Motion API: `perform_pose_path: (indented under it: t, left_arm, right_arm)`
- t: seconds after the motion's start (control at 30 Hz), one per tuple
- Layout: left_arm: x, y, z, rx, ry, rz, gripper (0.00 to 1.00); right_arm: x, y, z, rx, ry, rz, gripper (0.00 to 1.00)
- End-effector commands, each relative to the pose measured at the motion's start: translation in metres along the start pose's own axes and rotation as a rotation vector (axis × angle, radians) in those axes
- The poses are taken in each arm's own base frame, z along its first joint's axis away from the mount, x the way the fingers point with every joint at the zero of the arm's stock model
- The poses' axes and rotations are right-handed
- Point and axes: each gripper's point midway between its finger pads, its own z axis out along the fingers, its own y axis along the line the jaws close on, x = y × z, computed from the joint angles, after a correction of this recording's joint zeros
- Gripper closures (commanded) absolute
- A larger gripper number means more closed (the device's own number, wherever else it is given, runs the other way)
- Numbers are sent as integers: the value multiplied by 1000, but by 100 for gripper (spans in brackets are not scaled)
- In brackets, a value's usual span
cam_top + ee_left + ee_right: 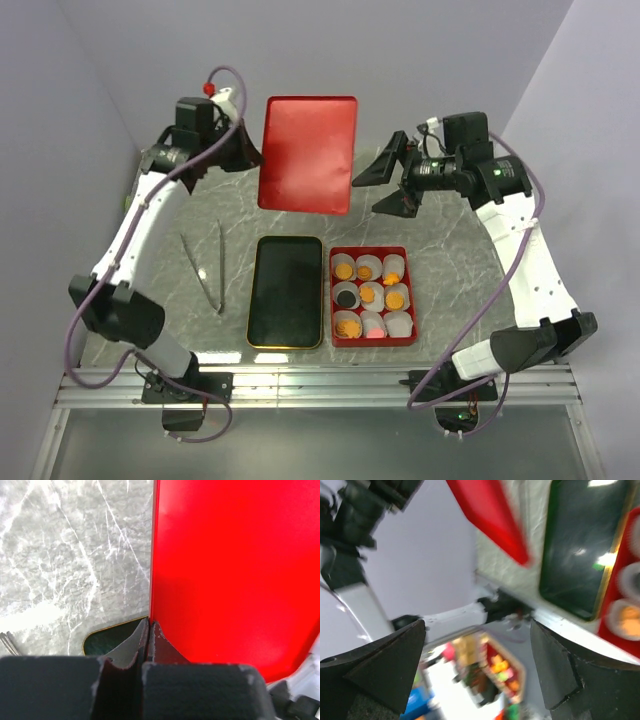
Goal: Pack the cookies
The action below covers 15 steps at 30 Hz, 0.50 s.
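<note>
The cookies (371,296) sit in white paper cups inside a red tray (334,297) at the front right: mostly orange, one black (346,297), one pink (375,331). My left gripper (252,155) is shut on the left edge of a red lid (308,152) and holds it tilted above the back of the table. In the left wrist view the fingers (149,623) pinch the lid's edge (235,570). My right gripper (364,196) is open and empty, just right of the lid's lower right corner. In the right wrist view the gripper (477,645) shows wide jaws, with the lid (490,515) and one orange cookie (629,614) blurred.
A dark tin with a gold rim (287,291) lies left of the red tray; it also shows in the left wrist view (107,637) and the right wrist view (580,545). Metal tongs (205,268) lie left of the tin. Grey walls close in on both sides.
</note>
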Motion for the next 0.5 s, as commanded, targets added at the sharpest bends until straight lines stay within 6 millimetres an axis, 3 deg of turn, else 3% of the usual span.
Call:
perform_pose_path:
  t: [0.0, 0.03, 0.2, 0.4, 0.47]
  left_arm:
    - [-25, -16, -37, -162, -181, 84, 100]
    - [-21, -30, -46, -151, -199, 97, 100]
    - [-25, -44, -89, -232, -339, 82, 100]
    - [-24, -48, -149, -272, -475, 58, 100]
    - [-17, -39, -154, -313, -481, 59, 100]
  right_arm:
    - [12, 32, -14, -191, 68, 97, 9]
    - [14, 32, -15, -202, 83, 126, 9]
    - [7, 28, -20, -248, 86, 269, 9]
    - [0, 22, -20, -251, 79, 391, 9]
    - [-2, 13, -12, -237, 92, 485, 9]
